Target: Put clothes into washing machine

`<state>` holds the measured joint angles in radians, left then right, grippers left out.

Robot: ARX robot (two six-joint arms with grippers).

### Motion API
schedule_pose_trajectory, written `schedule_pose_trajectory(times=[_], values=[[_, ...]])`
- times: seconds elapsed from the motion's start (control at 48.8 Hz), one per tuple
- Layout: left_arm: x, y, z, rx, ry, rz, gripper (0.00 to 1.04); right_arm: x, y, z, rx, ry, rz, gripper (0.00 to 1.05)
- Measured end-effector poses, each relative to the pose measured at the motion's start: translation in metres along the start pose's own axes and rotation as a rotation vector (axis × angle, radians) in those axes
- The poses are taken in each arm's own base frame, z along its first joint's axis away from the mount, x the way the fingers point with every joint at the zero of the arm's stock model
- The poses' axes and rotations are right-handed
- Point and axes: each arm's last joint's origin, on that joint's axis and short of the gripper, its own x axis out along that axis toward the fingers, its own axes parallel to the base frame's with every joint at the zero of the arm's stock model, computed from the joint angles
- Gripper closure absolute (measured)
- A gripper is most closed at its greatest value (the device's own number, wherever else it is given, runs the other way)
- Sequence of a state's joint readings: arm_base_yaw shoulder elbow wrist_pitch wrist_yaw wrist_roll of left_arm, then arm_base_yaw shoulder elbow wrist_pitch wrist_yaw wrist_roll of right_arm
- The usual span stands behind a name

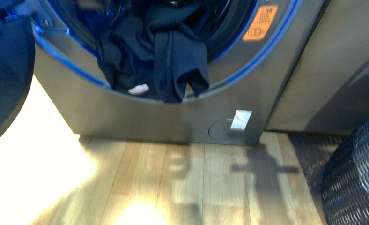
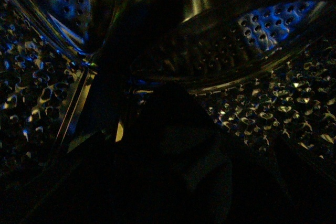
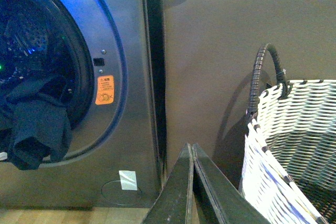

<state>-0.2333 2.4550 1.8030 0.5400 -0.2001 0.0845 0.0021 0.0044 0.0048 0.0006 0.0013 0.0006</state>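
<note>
The front-loader washing machine [image 1: 182, 112] has the navy clothes [image 1: 173, 56] slumped half out over its porthole lip, soft and floppy, so I'd pinch the dangling fold; right gripper [image 3: 192, 153] sits closed and empty, left one's jaws can't be seen.

front view low and close on washing machine [image 1: 173, 117], left wrist inside drum [image 2: 262, 103], right wrist beside, sharing porthole

Navy clothes [image 1: 166, 56] drape over the open washing machine's [image 1: 103, 108] porthole rim.
</note>
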Motion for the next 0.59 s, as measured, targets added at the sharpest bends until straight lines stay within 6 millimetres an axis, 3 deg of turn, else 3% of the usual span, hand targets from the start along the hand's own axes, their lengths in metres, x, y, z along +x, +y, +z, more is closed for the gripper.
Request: schedule_pose_trajectory(times=[0.225,0.594], values=[[-0.035,0.007,0.003,-0.034,-0.003,-0.032,0.06,0.0,0.0,0.0,0.0,0.0,0.0,1.02],[-0.125,0.003,0.024,-0.016,-0.042,-0.211,0.06,0.0,0.0,0.0,0.0,0.0,0.0,1.02]])
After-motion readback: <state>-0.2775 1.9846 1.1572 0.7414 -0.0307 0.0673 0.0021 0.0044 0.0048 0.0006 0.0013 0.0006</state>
